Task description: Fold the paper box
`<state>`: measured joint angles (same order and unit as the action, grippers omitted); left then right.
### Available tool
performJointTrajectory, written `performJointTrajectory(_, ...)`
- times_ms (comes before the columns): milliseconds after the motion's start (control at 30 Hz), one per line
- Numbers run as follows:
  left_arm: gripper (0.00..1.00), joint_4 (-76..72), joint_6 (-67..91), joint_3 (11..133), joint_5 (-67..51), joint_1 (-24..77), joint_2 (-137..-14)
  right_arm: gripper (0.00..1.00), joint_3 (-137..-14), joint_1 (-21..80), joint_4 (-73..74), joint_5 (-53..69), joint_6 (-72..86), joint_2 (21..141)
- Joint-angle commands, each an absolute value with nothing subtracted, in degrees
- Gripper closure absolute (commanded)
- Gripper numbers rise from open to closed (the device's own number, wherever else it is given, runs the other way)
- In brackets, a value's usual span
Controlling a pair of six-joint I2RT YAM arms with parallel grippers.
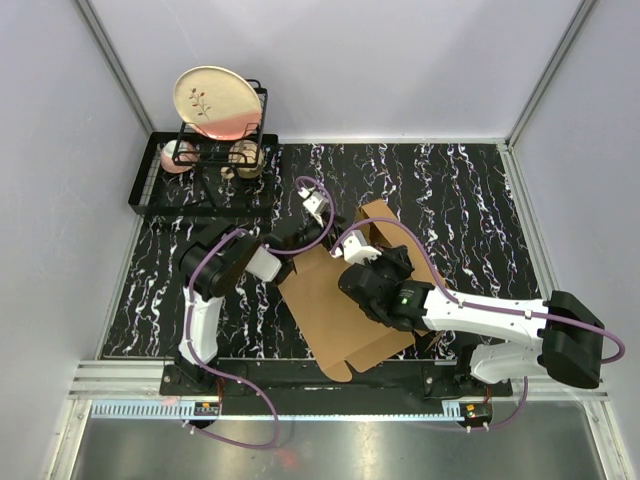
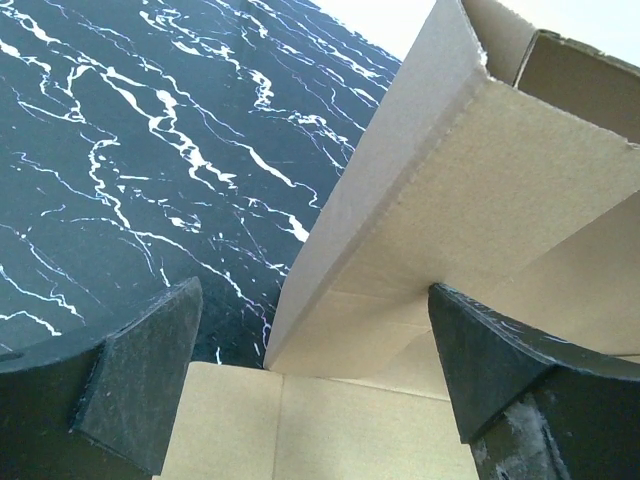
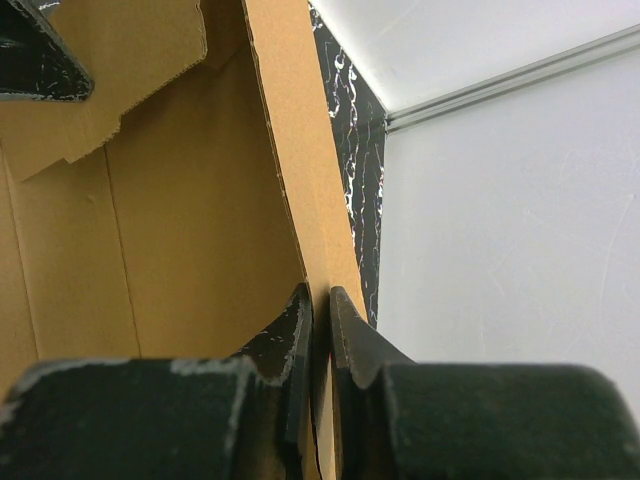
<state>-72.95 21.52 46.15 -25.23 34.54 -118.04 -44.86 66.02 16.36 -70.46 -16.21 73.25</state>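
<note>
One upright wall of your paper box (image 1: 322,312) sits pinched in the right end effector (image 3: 321,315); left end effector (image 2: 315,345) spread wide.

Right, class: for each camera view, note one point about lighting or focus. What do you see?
Top external view: even light, the paper box sharp throughout. Left wrist view: the marbled table is crisp and the raised flap is brightly lit. Right wrist view: the right end effector is close and soft-edged, the box's inside is shaded, and the wall is bright.
</note>
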Motion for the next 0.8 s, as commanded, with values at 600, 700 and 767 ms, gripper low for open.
performJointTrajectory(600,0.3,-95.6,24.3,48.0,-19.3,34.9,-119.3,1.0,-44.0,67.2,14.3,-59.7,-9.0,74.2)
performJointTrajectory(700,0.26,-95.5,23.3,42.7,-13.6,34.9,-115.9,1.0,-44.2,67.2,14.3,-60.0,-9.0,73.7)
performJointTrajectory(767,0.24,-95.5,22.2,38.8,-9.9,34.8,-113.3,1.0,-44.4,67.3,14.6,-60.6,-8.9,73.4)
